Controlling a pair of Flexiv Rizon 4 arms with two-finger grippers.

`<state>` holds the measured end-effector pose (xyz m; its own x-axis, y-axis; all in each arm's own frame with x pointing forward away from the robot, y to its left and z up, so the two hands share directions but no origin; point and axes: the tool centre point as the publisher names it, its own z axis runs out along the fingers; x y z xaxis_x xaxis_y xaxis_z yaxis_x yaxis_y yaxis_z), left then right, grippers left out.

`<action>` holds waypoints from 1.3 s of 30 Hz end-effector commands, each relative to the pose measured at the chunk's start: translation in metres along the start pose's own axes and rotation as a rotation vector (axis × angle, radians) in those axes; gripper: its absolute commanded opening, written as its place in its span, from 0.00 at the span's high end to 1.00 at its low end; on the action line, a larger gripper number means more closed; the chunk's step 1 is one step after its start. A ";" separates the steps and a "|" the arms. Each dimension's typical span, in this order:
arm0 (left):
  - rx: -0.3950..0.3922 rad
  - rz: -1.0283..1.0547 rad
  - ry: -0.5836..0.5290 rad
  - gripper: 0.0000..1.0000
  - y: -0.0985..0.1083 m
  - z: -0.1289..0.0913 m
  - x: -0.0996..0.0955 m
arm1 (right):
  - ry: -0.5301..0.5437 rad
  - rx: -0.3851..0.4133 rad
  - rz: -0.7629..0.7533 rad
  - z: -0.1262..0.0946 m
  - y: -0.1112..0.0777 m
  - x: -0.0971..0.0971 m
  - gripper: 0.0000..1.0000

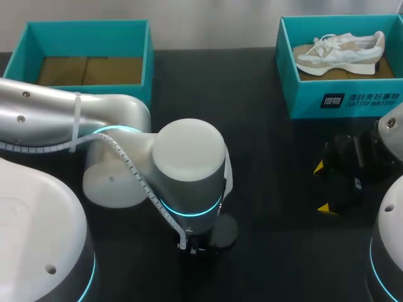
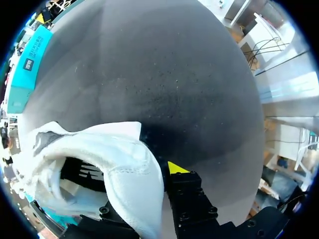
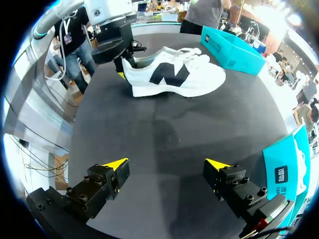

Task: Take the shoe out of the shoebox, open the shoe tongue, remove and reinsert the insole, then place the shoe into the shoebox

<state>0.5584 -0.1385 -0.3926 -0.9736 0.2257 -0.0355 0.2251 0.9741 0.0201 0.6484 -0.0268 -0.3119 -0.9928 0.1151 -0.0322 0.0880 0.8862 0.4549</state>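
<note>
White, with a black mark on its side, the shoe (image 3: pixel 174 75) stands on its sole on the black table (image 3: pixel 164 134), outside the teal shoebox (image 3: pixel 232 50). The left gripper (image 3: pixel 121 68) is clenched on its heel edge. The right gripper (image 3: pixel 167 167) hangs well apart, fingers spread, holding nothing.

The shoe (image 3: pixel 174 74) is white with a black side mark, the counter (image 1: pixel 264 157) black, the left shoebox (image 1: pixel 31 50) and right shoebox (image 1: pixel 302 94) teal, the boxed shoe (image 1: pixel 340 51) white and tan.
</note>
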 end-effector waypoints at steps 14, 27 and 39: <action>-0.034 -0.052 0.077 1.00 0.009 -0.066 -0.030 | -0.003 0.001 0.000 0.000 0.000 0.002 0.00; -0.047 -0.071 0.094 1.00 0.035 -0.148 -0.072 | -0.003 0.001 0.000 0.000 0.000 0.002 0.00; -0.059 -0.081 0.064 1.00 0.054 -0.218 -0.114 | -0.003 0.001 0.000 0.000 0.000 0.002 0.00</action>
<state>0.6677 -0.1183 -0.2139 -0.9907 0.1347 0.0204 0.1360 0.9865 0.0908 0.6484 -0.0267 -0.3119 -0.9928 0.1152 -0.0322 0.0880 0.8862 0.4549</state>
